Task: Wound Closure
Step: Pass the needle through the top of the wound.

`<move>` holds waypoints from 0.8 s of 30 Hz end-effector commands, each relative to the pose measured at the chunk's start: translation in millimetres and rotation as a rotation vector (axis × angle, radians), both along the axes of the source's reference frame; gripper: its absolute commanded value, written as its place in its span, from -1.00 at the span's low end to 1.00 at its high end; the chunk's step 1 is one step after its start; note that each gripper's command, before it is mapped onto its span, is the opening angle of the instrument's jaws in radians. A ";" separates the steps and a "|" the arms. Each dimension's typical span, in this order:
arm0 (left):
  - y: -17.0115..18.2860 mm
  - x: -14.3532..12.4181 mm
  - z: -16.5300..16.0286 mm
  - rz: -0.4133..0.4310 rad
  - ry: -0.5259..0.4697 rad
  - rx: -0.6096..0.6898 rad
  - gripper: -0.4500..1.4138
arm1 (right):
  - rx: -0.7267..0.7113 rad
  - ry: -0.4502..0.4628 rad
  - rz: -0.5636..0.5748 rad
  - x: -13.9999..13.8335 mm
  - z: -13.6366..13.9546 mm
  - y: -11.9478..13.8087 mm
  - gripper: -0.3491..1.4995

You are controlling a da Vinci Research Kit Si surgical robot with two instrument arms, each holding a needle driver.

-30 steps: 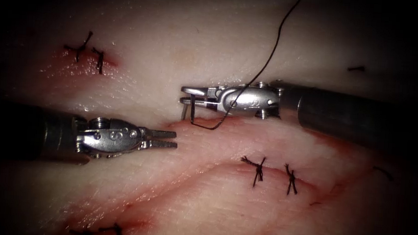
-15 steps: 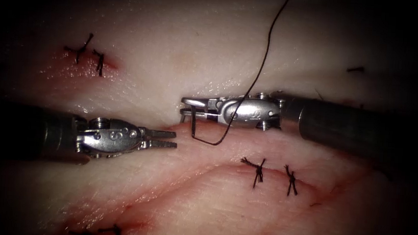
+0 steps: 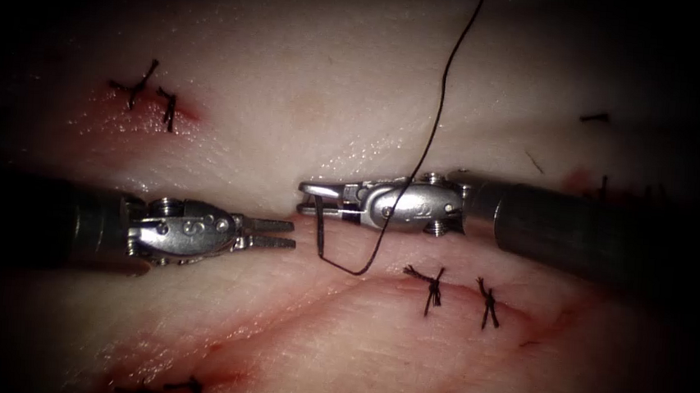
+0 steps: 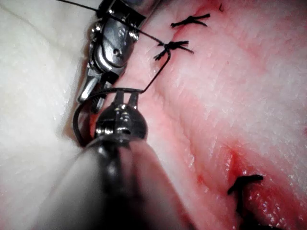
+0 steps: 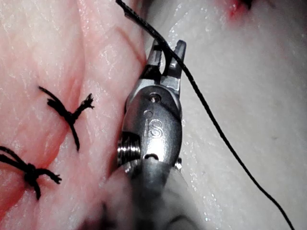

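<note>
My right tool (image 3: pixel 304 199) reaches in from the right, its jaws shut on the dark curved needle (image 3: pixel 320 240), which hangs below them over the red cut (image 3: pixel 293 299) in the tissue (image 3: pixel 308 87). The needle (image 4: pixel 76 120) curls past the jaw tips; I cannot tell if its point touches the tissue. Black thread (image 3: pixel 439 96) loops under the right tool and rises out of view. My left tool (image 3: pixel 291 234) lies on the left, jaws slightly open and empty, tips a short gap from the needle. The left tool (image 4: pixel 125 98) sits just beside the needle's curve. The right tool (image 5: pixel 168 48) grips the needle (image 5: pixel 144 24).
Two tied stitches (image 3: pixel 432 286) (image 3: pixel 487 303) close the cut right of the needle. More knots sit at the upper left (image 3: pixel 140 83) and near the lower edge (image 3: pixel 189 387). A cut thread end (image 3: pixel 596 117) lies at the far right. Red fluid stains the cut's edges.
The right tool has moved down towards the cut, carrying the needle and thread loop with it. The left tool has stayed put.
</note>
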State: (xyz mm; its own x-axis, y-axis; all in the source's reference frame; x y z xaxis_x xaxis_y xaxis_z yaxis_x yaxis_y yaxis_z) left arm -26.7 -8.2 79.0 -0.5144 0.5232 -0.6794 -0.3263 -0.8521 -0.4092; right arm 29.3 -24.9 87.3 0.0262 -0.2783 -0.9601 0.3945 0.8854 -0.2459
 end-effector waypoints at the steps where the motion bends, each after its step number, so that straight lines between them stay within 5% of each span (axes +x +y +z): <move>1: 0.2 -0.6 0.4 0.001 -0.001 -0.001 -0.42 | 0.010 -0.002 -0.001 0.6 0.7 0.3 -1.00; 24: 0.1 -0.6 0.4 -0.004 0.000 0.003 -0.44 | 0.080 -0.043 0.011 2.9 0.8 1.6 -1.00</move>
State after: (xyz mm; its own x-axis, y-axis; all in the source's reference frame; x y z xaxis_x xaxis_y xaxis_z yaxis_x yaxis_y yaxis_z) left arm -26.7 -8.3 78.9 -0.5138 0.5276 -0.6765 -0.3305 -0.8494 -0.4115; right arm 31.1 -23.8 88.0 0.0736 -0.1973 -0.9776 0.3967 0.9052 -0.1528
